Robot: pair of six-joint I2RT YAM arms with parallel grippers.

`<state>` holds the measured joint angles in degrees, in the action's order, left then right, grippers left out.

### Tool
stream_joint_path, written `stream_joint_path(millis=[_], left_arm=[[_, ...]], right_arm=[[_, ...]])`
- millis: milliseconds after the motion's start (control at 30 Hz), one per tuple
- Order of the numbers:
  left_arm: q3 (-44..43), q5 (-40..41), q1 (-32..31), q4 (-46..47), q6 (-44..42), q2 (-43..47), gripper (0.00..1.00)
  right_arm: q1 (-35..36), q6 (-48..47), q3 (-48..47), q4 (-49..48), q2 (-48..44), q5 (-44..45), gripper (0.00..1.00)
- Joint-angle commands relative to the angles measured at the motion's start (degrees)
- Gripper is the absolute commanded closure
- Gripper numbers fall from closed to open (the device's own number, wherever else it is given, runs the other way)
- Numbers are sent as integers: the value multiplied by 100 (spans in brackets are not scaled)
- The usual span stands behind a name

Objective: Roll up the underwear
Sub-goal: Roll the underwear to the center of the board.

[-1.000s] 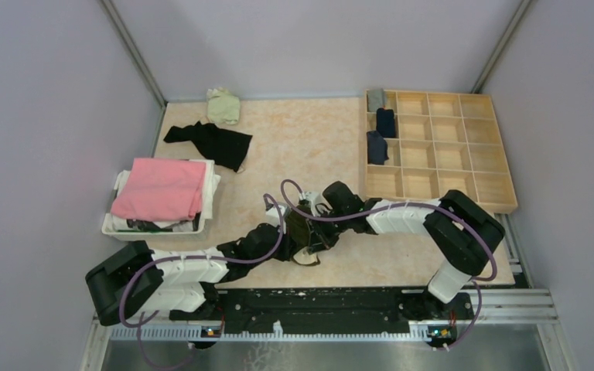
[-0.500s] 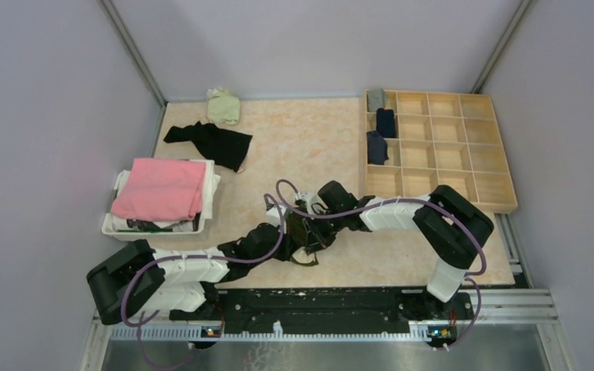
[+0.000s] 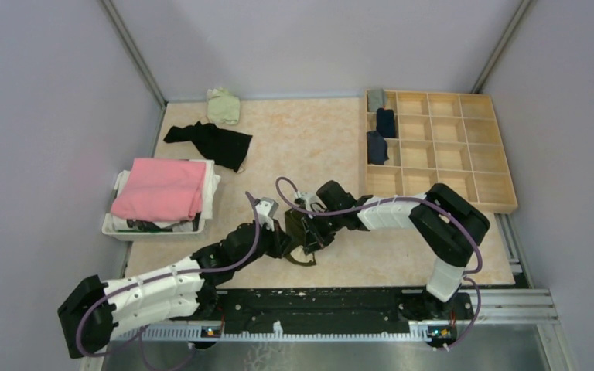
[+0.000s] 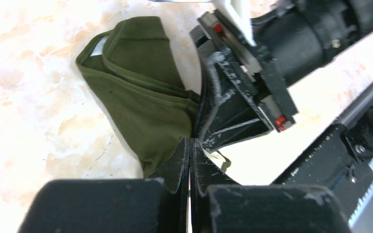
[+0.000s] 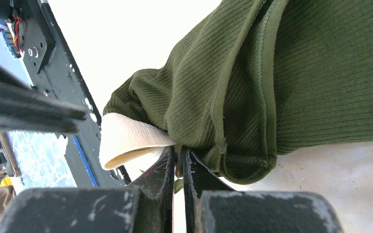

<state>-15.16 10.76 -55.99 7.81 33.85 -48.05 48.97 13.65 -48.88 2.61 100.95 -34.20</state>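
Note:
An olive green underwear (image 3: 300, 238) lies crumpled on the table between my two grippers. In the right wrist view its ribbed cloth (image 5: 296, 73) fills the frame, with a beige band (image 5: 126, 141) curling out at one end. My right gripper (image 5: 177, 155) is shut on a fold of the hem. In the left wrist view the underwear (image 4: 136, 92) lies ahead. My left gripper (image 4: 190, 141) is shut, its tips raised above the cloth's edge beside the right gripper's body (image 4: 243, 97). I cannot tell whether cloth is caught in it.
A wooden compartment tray (image 3: 464, 147) stands at the back right, with rolled dark pieces (image 3: 376, 147) in its left column. A white basket (image 3: 116, 224) at the left holds a pink cloth (image 3: 162, 188). A dark garment (image 3: 213, 141) and a pale green piece (image 3: 223, 106) lie at the back.
My left arm has stretched out longer, its gripper rising. My right gripper has crept left with the underwear. Both grippers stay shut.

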Motion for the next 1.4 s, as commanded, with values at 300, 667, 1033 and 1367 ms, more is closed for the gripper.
stream_joint_path(millis=[300, 667, 1033, 1367], left_arm=[[25, -1864, -210, 557, -719, 277, 100], [-133, -1538, -224, 875, -722, -956, 100], [4, -415, -220, 640, -381, -934, 100], [308, -346, -218, 476, -91, -922, 100]], right_arm=[[1, -42, -16, 466, 420, 659, 100], [6, -38, -17, 513, 391, 666, 100], [4, -47, -3, 503, 420, 642, 100], [3, 16, -7, 456, 359, 660, 99]])
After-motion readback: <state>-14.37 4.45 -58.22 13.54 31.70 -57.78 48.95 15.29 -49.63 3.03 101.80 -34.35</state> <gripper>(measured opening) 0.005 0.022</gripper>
